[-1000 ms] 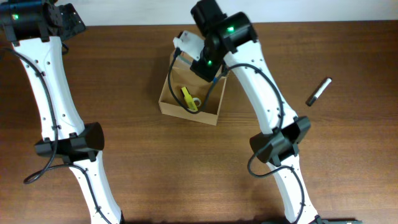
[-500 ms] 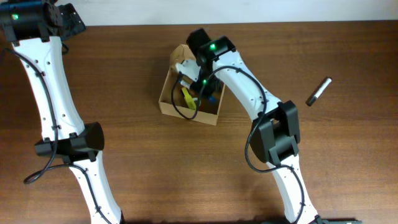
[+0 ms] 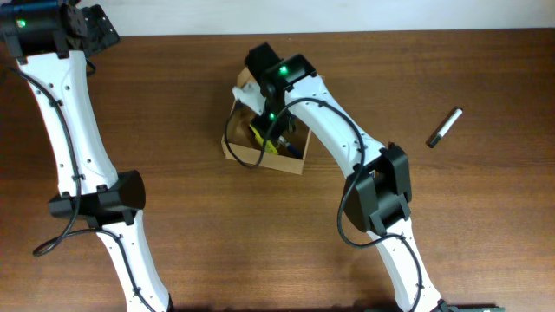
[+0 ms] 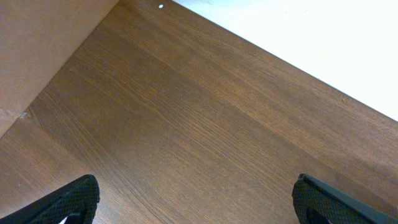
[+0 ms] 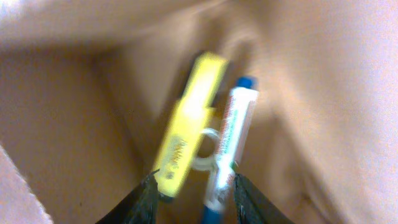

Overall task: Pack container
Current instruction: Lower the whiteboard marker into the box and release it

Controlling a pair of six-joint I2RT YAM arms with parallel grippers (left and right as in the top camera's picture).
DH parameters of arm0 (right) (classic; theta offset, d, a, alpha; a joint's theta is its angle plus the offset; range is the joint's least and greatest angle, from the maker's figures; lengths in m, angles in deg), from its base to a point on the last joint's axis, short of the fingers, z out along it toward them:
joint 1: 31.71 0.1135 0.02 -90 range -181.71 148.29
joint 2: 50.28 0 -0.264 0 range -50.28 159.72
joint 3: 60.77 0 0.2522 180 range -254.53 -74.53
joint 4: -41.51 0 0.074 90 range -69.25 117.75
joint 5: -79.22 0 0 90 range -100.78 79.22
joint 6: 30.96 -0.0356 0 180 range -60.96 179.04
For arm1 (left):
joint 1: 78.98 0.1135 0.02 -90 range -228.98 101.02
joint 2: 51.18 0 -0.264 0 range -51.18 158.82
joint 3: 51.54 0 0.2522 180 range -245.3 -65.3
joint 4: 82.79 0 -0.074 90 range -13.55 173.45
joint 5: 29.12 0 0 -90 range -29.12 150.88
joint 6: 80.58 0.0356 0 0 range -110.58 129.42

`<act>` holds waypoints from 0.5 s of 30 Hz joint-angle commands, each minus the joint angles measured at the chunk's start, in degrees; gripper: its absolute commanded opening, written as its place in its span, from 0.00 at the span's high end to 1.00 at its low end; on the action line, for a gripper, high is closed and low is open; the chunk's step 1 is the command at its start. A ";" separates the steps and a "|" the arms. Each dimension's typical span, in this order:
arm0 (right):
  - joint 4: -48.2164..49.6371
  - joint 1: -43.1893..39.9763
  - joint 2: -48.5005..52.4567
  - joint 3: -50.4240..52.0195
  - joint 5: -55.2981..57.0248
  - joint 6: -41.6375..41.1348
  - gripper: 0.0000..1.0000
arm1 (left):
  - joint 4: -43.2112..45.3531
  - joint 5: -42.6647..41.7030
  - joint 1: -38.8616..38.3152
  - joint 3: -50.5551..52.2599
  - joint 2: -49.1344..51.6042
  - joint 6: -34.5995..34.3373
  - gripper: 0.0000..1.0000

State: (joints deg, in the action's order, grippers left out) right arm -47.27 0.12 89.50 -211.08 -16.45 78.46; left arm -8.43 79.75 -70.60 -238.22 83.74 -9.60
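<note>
The container (image 3: pixel 260 162), an open tan cardboard box, sits at the middle of the table. My right gripper (image 3: pixel 270 130) reaches down inside it. In the right wrist view its fingers (image 5: pixel 194 193) are apart, with a yellow highlighter (image 5: pixel 189 127) and a white marker with a blue cap (image 5: pixel 233 134) lying between them on the box floor (image 5: pixel 56 124). The picture is blurred, and I see no grip on either. The yellow highlighter (image 3: pixel 259 136) shows partly beside the arm. My left gripper (image 3: pixel 94 26) is open and empty over bare wood (image 4: pixel 196 202) at the far left corner.
A black and white marker (image 3: pixel 444 127) lies on the table to the right of the box. A tan cardboard surface (image 4: pixel 37 43) fills the upper left of the left wrist view. The table's back edge meets a white wall (image 4: pixel 323 43).
My right gripper has moved left and down into the box, over the yellow highlighter. A white and blue marker now lies in the box. The left arm has not moved.
</note>
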 commanded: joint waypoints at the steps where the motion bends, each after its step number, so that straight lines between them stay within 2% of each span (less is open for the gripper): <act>1: -1.60 -0.35 -5.53 -9.27 10.23 -15.78 0.59 | 0.11 -0.04 0.15 0.17 1.05 0.46 0.00; 3: -3.32 -1.11 -7.02 -13.75 13.81 -22.77 0.55 | 0.11 -0.04 0.15 0.17 1.05 0.48 0.00; 8: -6.43 -6.64 -9.09 -21.46 15.87 -38.42 0.55 | 0.11 -0.04 0.15 0.17 1.05 0.46 0.00; 12: -10.51 -15.17 -8.98 -21.09 15.04 -48.35 0.56 | 0.11 -0.04 0.15 0.17 1.05 0.48 0.00; 15: -11.52 -21.64 -8.87 -18.32 14.91 -50.71 0.56 | 0.11 -0.04 0.15 0.17 1.05 0.48 0.00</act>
State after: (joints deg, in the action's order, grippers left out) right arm -58.09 -15.83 79.36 -232.28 -3.14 36.43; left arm -8.43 79.73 -70.60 -238.22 83.74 -9.60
